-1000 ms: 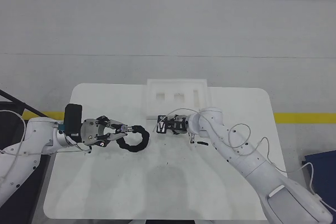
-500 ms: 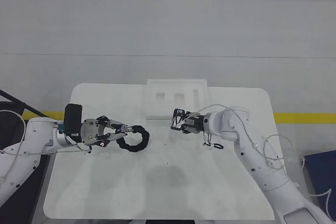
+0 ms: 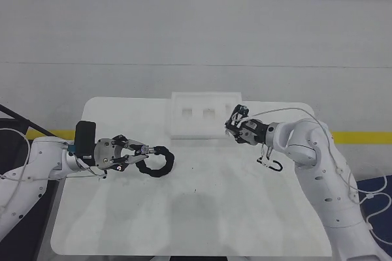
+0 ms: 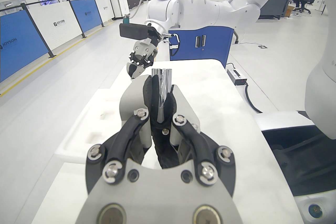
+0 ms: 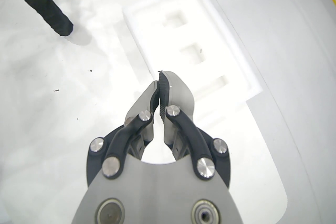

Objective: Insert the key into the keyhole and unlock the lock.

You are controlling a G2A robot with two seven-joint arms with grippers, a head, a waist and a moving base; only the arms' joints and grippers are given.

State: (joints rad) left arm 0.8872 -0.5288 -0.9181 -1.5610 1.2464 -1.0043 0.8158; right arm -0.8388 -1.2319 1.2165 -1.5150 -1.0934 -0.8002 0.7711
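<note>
The lock [image 3: 155, 162] is a black sleeved chain loop with a chrome cylinder [image 4: 162, 78]. It hangs well above the white table, left of centre. My left gripper [image 3: 146, 151] is shut on it, and the cylinder stands up between the fingers [image 4: 181, 104]. My right gripper [image 3: 230, 125] is shut and hovers by the near right corner of the foam tray [image 3: 206, 130], well apart from the lock. Only a tiny dark sliver pokes out past its tips [image 5: 159, 78]. I cannot tell whether that is the key. No key shows in the cylinder's end.
The white foam tray [image 5: 252, 86] has several square pockets and sits at the table's back middle. A black cable loop [image 3: 272, 164] dangles under the right wrist. Bare table [image 3: 196, 215] lies between the arms and towards the front edge.
My right gripper has drawn back from beside the lock, going right and towards the tray's right corner. The left arm and lock have stayed put.
</note>
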